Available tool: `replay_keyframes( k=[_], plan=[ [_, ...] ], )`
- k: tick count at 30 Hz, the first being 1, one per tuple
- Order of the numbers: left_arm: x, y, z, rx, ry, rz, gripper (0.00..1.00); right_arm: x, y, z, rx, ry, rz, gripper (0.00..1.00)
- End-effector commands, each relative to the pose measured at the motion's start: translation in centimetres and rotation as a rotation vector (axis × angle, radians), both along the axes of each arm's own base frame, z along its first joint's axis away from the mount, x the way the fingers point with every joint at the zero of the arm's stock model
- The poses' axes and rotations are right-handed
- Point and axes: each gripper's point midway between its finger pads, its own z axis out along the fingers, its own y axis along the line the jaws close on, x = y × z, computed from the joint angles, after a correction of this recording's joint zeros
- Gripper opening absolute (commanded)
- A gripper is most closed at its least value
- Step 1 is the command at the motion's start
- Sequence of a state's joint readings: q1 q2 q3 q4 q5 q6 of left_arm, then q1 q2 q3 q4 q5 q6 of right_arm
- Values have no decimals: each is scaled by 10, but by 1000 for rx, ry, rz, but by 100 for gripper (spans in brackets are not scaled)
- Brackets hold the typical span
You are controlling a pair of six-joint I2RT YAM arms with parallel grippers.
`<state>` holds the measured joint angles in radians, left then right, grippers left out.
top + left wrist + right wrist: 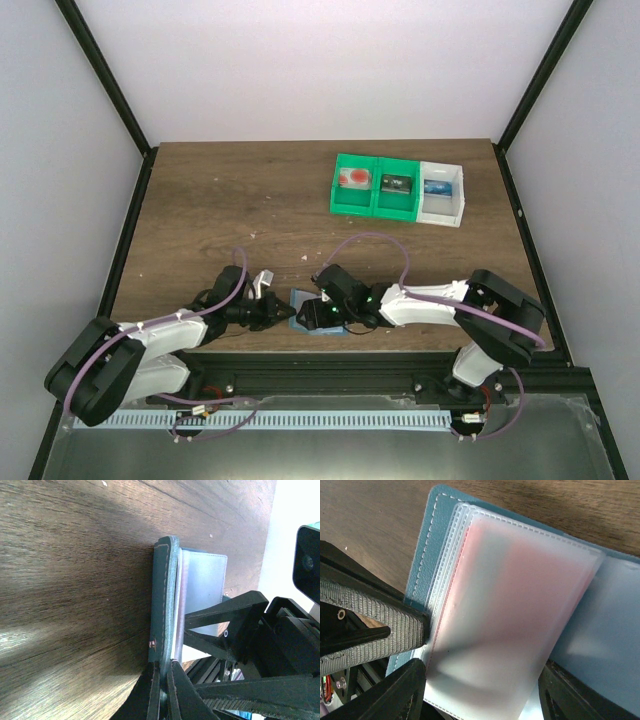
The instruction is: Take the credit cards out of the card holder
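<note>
One big brown table (pixel 220 210) holds it all. Two arms reach in low at its near edge. Far back on the right sit the green bins (pixel 375 187) and a white bin (pixel 442 193), well apart from the work.

The blue card holder (pixel 427 545) lies open at the near edge, between both arms. The left gripper (pixel 161 680) is pinched tight on the edge of its cover. The right gripper (pixel 480 700) is spread apart, with one finger at each side of the clear sleeves, and does not seem to squeeze anything.

A red card (pixel 520 595) shows through the top sleeve. It lies right in front of the right gripper, and its long side points away from that gripper. So I think the right arm, being nearer, should do the pulling.
</note>
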<state>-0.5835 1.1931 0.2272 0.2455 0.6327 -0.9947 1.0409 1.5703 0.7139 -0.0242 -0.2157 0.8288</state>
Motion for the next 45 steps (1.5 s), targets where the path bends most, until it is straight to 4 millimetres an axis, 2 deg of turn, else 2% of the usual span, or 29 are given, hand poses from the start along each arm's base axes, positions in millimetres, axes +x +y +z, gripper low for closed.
replay_keyframes(
  k=[1,10,16,25,29,33,36,39,41,45],
  plan=[
    [-1,-3,5,-24,-16,-11,0,1,-1,-1,-24,-12,-12,58],
    [-1,-3,1,-15,-5,-12,0,3,-14,-5,-72,-32,-36,56],
    [-2,-2,-1,-10,0,-13,0,10,-39,-8,-180,-76,-95,57],
    [-3,-2,-4,-4,8,-14,0,18,-76,7,-279,-143,-196,58],
    [-3,-2,-5,-3,13,-14,0,19,-87,18,-265,-167,-246,55],
    [-3,-1,-6,-2,13,-11,0,20,-73,50,-135,-201,-228,53],
    [-3,-2,-6,-3,15,-9,0,17,-51,75,15,-220,-169,51],
    [-3,-2,-7,-5,18,-10,0,15,-27,91,142,-223,-118,45],
    [-3,-2,-7,-6,19,-9,0,13,-16,89,169,-203,-92,42],
    [-3,-2,-7,-5,19,-7,0,18,-6,66,106,-165,-83,38]
  ],
)
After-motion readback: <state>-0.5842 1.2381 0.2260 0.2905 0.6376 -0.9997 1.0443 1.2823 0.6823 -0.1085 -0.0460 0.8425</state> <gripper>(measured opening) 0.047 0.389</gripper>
